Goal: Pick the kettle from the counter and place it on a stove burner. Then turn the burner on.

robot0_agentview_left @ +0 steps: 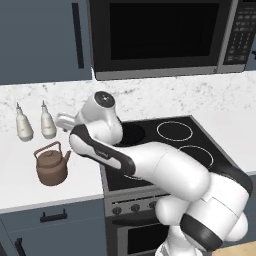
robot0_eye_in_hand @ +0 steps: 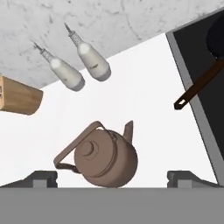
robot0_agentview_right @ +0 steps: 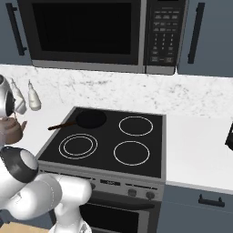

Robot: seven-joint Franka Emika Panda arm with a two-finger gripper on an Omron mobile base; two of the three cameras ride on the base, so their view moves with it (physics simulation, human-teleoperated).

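Observation:
The small brown-copper kettle (robot0_agentview_left: 51, 166) stands upright on the white counter (robot0_agentview_left: 20, 185), left of the stove, its spout toward the cooktop. In the hand view the kettle (robot0_eye_in_hand: 105, 159) lies right below, between the two dark fingertips (robot0_eye_in_hand: 41, 178). My gripper (robot0_eye_in_hand: 114, 178) is open and hovers over it, with the jaws wide on either side and not touching it. In the left base view the white hand (robot0_agentview_left: 64, 121) hangs above and behind the kettle. From the right, the kettle (robot0_agentview_right: 10, 130) peeks out behind my arm.
Two white bottles (robot0_agentview_left: 23, 126) (robot0_agentview_left: 47, 122) stand by the backsplash behind the kettle. A black pan (robot0_agentview_right: 90, 119) sits on the rear-left burner of the stove (robot0_agentview_right: 104, 168), handle toward the counter. Other burners (robot0_agentview_right: 132, 153) are bare. Knobs (robot0_agentview_right: 132, 192) line the stove front. A wooden block (robot0_eye_in_hand: 17, 100) lies further left.

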